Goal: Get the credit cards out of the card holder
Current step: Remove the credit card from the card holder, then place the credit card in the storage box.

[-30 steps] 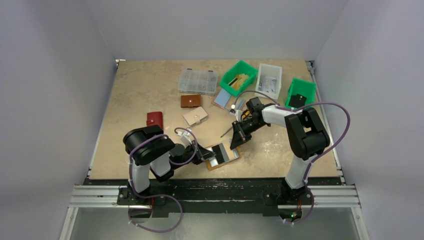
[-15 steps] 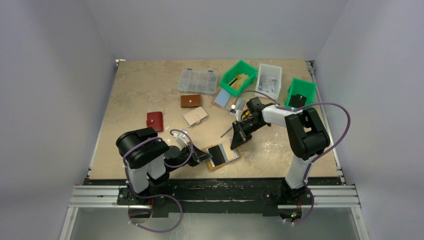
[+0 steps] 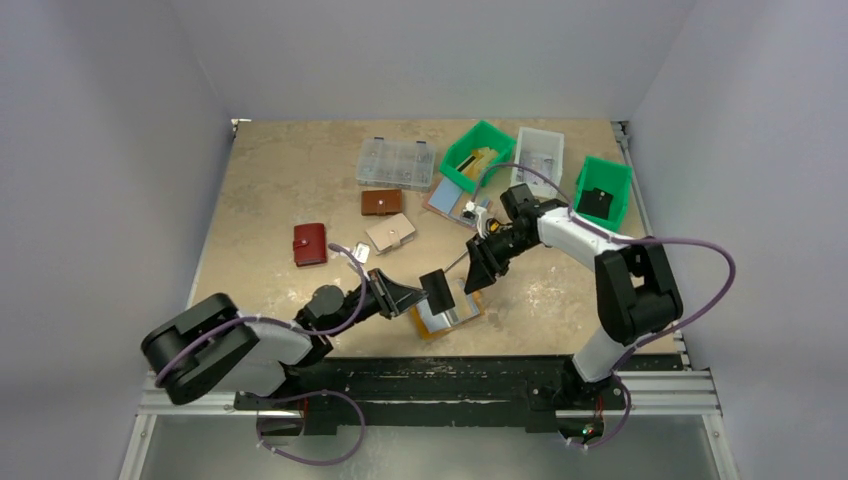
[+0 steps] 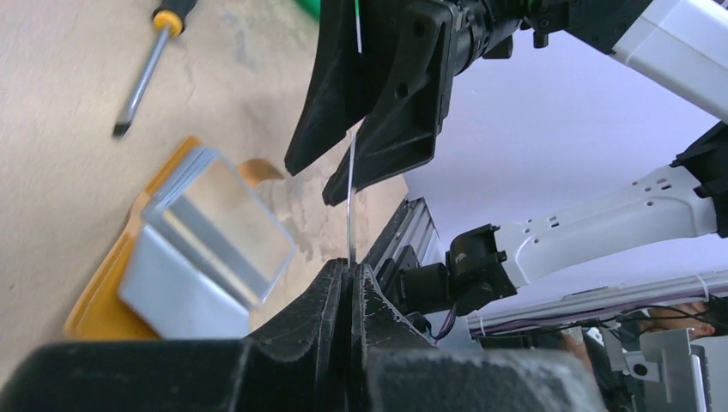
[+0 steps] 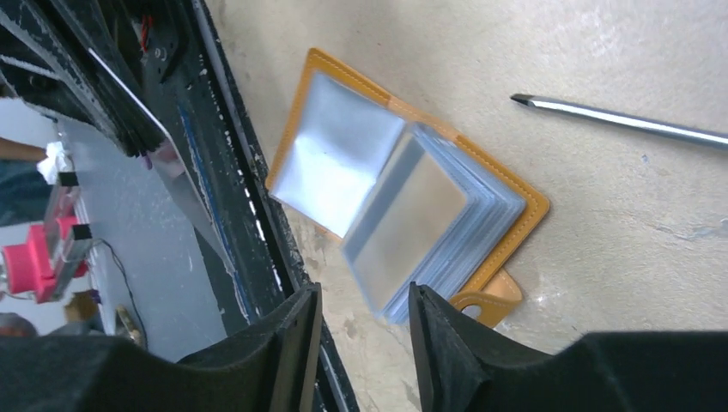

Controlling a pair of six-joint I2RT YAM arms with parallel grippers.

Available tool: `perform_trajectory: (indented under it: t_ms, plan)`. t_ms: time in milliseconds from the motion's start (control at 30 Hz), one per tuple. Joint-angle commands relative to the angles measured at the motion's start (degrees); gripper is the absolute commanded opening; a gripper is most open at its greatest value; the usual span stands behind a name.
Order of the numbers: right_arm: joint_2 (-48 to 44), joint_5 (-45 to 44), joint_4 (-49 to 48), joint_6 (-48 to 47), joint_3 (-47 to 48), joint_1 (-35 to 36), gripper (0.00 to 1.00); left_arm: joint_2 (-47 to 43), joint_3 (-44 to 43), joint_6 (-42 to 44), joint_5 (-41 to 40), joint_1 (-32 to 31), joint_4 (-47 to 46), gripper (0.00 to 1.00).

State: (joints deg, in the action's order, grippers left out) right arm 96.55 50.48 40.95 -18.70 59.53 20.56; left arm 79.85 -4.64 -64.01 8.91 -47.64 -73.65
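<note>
Extraction underway: left gripper (image 4: 350, 271) is clamped on one credit card (image 4: 350, 197), held edge-on above the open card holder (image 5: 530, 206) lying on the table (image 5: 618, 275), right gripper (image 5: 362, 299) hovers with jaws apart, and handing the card to the right gripper likely comes next.

The left arm (image 3: 265, 345) and the right arm (image 3: 575, 235) share one build: smooth white links between bulky black joint housings, on black bases. A purple cable (image 3: 360, 425) loops along each. The left pincer (image 3: 418, 297) and right pincer (image 3: 474, 282) have matt black, wedge-shaped fingers.
</note>
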Motion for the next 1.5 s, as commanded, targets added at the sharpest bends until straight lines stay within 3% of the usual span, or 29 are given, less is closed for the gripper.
perform_trajectory:
  t_ms: [0,167,267,333,533,667,767,833,900,1033,1100,1200,1300,1467]
  plan:
    - [-6.2,1.5,3.1,-7.1,2.5,-0.3,0.51,-9.4,-4.6,9.1,0.6,0.3,17.3,0.00]
    - [-12.0,6.9,13.8,-25.3,7.8,-0.3,0.66,-16.3,-10.3,17.3,2.0,0.2,29.8,0.00]
    - [-15.7,7.4,17.3,-32.3,10.9,-0.2,0.88,-17.2,-13.3,21.9,3.0,0.3,32.9,0.00]
    - [-16.8,7.8,16.6,-33.3,11.5,-0.2,0.95,-16.5,-14.9,24.2,3.9,0.3,33.1,0.00]
    - [-13.5,10.6,17.8,-35.3,14.7,-0.1,0.97,-11.2,-21.4,27.8,8.7,0.2,32.6,0.00]
    - [-11.5,9.2,15.8,-31.9,16.3,-0.1,0.96,-9.1,-24.4,29.5,10.8,0.3,34.2,0.00]
    - [-10.2,9.9,16.7,-32.1,16.7,0.2,0.90,-8.4,-25.6,30.4,11.4,0.3,35.6,0.00]
    - [-9.0,11.0,19.0,-34.2,16.9,1.0,0.78,-8.0,-26.1,30.7,11.6,0.2,36.1,0.00]
    - [-7.8,12.0,22.0,-36.4,17.3,2.0,0.56,-7.6,-26.6,31.0,11.6,0.3,36.7,0.00]
    - [-5.1,14.9,30.2,-43.6,19.7,2.5,0.24,-7.8,-28.0,32.2,9.8,0.3,39.6,0.00]
    - [-3.6,15.6,32.6,-45.6,20.7,2.6,0.00,-8.0,-29.3,33.3,8.5,0.3,42.7,0.00]
    - [-2.3,15.7,33.8,-46.6,21.5,2.6,0.00,-8.9,-31.4,34.6,8.2,0.8,46.5,0.01]
    - [-1.3,13.9,33.3,-44.3,23.5,2.3,0.00,-9.9,-35.8,35.6,3.6,2.2,57.1,0.37]
    - [0.2,8.6,32.1,-40.5,25.7,-0.2,0.00,-11.6,-41.1,36.3,1.6,9.5,71.1,0.76]
